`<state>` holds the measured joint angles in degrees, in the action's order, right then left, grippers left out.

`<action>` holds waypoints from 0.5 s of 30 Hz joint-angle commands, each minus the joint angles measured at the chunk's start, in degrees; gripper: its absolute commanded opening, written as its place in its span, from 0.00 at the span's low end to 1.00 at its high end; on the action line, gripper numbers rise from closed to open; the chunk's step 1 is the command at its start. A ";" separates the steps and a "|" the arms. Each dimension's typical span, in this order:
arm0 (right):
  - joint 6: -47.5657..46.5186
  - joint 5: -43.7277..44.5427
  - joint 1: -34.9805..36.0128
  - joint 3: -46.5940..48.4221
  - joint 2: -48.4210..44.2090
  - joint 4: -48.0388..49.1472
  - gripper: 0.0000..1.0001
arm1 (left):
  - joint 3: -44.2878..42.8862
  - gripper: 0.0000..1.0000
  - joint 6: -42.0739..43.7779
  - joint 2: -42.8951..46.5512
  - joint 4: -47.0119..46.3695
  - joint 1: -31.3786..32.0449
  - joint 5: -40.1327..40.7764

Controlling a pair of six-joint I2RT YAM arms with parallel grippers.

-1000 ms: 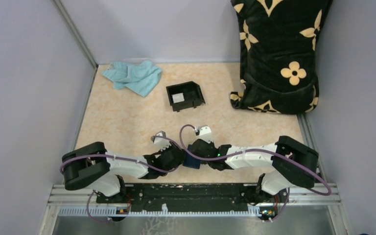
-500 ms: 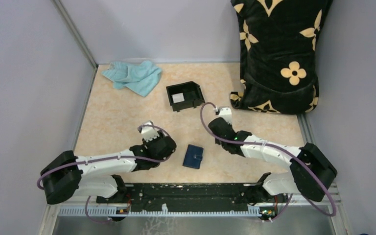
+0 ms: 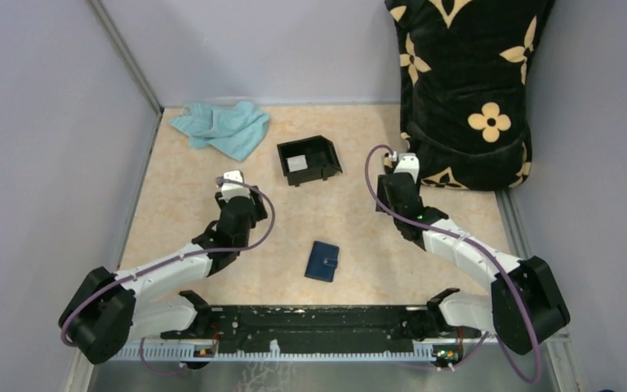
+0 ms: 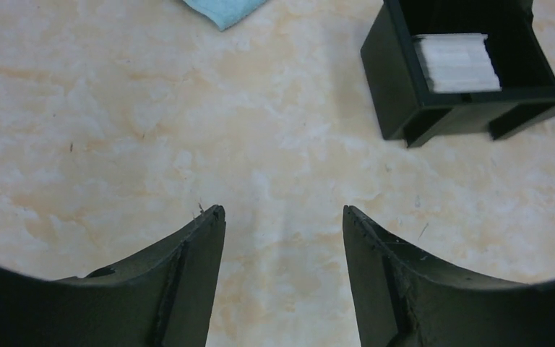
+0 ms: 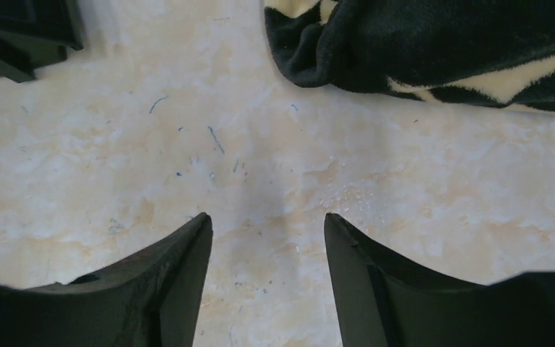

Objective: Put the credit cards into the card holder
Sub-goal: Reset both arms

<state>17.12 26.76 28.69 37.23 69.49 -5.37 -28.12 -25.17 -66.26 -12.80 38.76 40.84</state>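
Observation:
The card holder [image 3: 322, 261], a closed navy-blue wallet with a small snap, lies flat on the table near the front middle with nothing touching it. A pale white stack that looks like the credit cards [image 3: 296, 163] [image 4: 455, 63] sits inside a black open-topped box [image 3: 309, 159] [image 4: 405, 108]. My left gripper [image 3: 233, 196] [image 4: 282, 211] hovers over bare table, left of and farther back than the wallet, open and empty. My right gripper [image 3: 400, 178] [image 5: 266, 217] is open and empty too, over bare table near the black flowered fabric.
A crumpled light-blue cloth [image 3: 222, 126] [image 4: 220, 9] lies at the back left. A big black fabric bag with cream flowers [image 3: 465, 90] [image 5: 433, 43] fills the back right corner. Grey walls close in both sides of the table [image 3: 212, 188].
Both grippers were together at the wallet a second ago. They have let go, opened, and swung apart toward the back, left arm leftward, right arm rightward. The wallet now lies alone.

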 commanded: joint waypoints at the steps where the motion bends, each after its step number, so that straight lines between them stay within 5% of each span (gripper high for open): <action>1: 1.74 -2.57 -0.12 -3.52 -7.55 5.47 0.63 | 9.49 0.68 14.63 5.59 -19.96 -0.16 -4.04; 13: 4.18 5.10 -0.12 -9.13 -13.15 6.64 0.68 | 17.35 0.68 20.82 5.25 -36.22 -0.44 -3.42; 15: 3.88 5.50 -0.12 -10.00 -13.66 7.85 0.78 | 17.35 0.68 20.49 4.46 -36.94 -0.44 -2.64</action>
